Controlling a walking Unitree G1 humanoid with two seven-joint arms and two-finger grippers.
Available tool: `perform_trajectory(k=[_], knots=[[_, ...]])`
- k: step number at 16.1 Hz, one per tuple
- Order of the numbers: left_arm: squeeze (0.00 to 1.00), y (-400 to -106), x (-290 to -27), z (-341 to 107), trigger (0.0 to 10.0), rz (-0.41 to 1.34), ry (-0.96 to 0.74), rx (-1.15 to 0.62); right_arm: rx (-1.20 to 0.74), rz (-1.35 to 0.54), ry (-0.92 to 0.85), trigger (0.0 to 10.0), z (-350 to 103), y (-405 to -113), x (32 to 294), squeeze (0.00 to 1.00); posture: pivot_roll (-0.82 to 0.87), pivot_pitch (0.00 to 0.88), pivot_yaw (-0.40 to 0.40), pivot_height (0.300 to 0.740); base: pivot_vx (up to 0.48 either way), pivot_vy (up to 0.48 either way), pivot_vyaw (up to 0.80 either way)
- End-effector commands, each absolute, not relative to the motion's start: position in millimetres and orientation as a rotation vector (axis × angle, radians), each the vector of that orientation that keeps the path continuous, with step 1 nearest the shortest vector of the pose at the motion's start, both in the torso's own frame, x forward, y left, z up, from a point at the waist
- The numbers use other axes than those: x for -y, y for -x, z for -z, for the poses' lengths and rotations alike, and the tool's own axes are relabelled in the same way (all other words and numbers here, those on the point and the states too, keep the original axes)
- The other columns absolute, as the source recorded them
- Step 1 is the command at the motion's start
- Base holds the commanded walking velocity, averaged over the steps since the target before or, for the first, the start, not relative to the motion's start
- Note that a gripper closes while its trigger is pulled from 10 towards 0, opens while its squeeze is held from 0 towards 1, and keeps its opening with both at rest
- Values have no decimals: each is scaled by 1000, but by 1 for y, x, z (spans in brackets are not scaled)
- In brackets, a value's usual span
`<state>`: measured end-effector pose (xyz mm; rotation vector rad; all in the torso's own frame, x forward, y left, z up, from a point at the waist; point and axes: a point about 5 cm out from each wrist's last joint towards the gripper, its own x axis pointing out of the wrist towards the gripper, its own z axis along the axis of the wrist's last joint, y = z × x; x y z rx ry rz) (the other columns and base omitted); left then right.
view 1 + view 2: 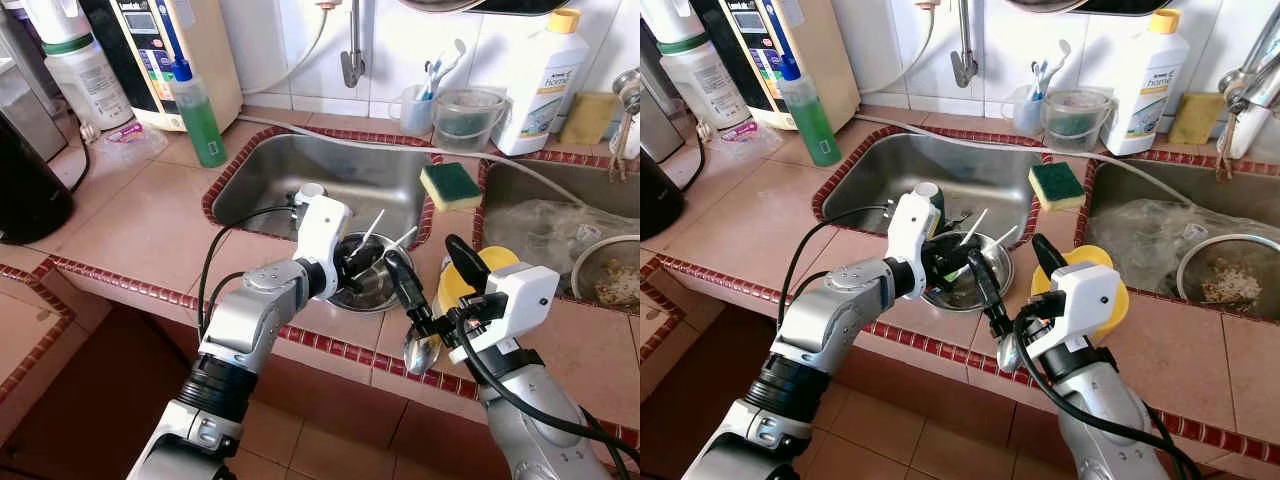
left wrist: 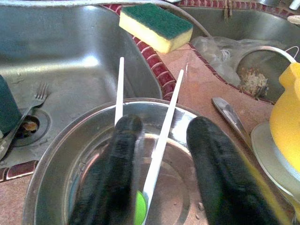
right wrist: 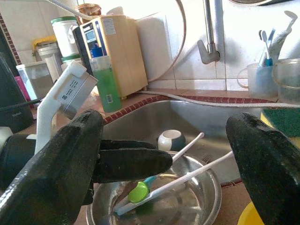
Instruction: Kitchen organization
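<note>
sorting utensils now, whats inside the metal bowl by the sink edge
In the steel bowl lie two white chopsticks and a utensil with a green end. The left gripper hangs open above them, its fingers covering part of the bowl's bottom.

A home kitchen, plainly lived in. Just beyond the left gripper [image 1: 372,262] lies a stainless steel sink [image 1: 300,165] set into a table [image 1: 140,215] of terracotta tiles with dark red edging; a faucet [image 1: 352,60] hangs from the white tiled wall [image 1: 400,40] behind it. A yellow-green sponge [image 1: 450,186] sits on the divider. Farther back stand green dish soap [image 1: 198,115], a cup of toothbrushes [image 1: 418,105] and a white detergent bottle [image 1: 540,80].
</note>
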<state>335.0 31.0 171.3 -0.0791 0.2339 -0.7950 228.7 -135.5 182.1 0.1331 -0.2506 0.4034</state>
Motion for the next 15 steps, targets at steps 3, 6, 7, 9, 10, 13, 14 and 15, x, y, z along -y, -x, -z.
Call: perform_trajectory(k=[3, 6, 7, 9, 10, 13, 14, 15], knots=[[1000, -334, -27, -174, 10000, 801, 56, -234, 253, -404, -143, 10000, -182, -229, 134, 0, -269, 91, 126, 740, 0, 0, 0], [1000, -330, -25, -172, 10000, 844, 15, -224, 253, -401, -144, 10000, -181, -228, 134, 0, -271, 87, 129, 740, 0, 0, 0], [1000, -328, -25, -171, 10000, 865, 0, -229, 253, -401, -144, 10000, -181, -228, 134, 0, -269, 84, 129, 740, 0, 0, 0], [0, -326, -24, -168, 10000, 882, -25, -246, 253, -404, -145, 10000, -181, -229, 133, 0, -269, 78, 129, 740, 0, 0, 0], [0, -324, -22, -167, 10000, 895, -29, -248, 255, -408, -143, 10000, -181, -229, 132, 0, -268, 77, 130, 740, 0, 0, 0], [0, -320, -13, -162, 10000, 915, -74, -251, 257, -414, -144, 10000, -181, -230, 131, 0, -277, 66, 131, 740, 0, 0, 0], [0, -320, -9, -160, 10000, 914, -85, -256, 258, -416, -143, 10000, -181, -229, 131, 0, -279, 65, 132, 740, 0, 0, 0], [0, -320, -3, -158, 10000, 911, -87, -265, 259, -417, -141, 10000, -182, -229, 132, 0, -283, 62, 134, 740, 0, 0, 0]])
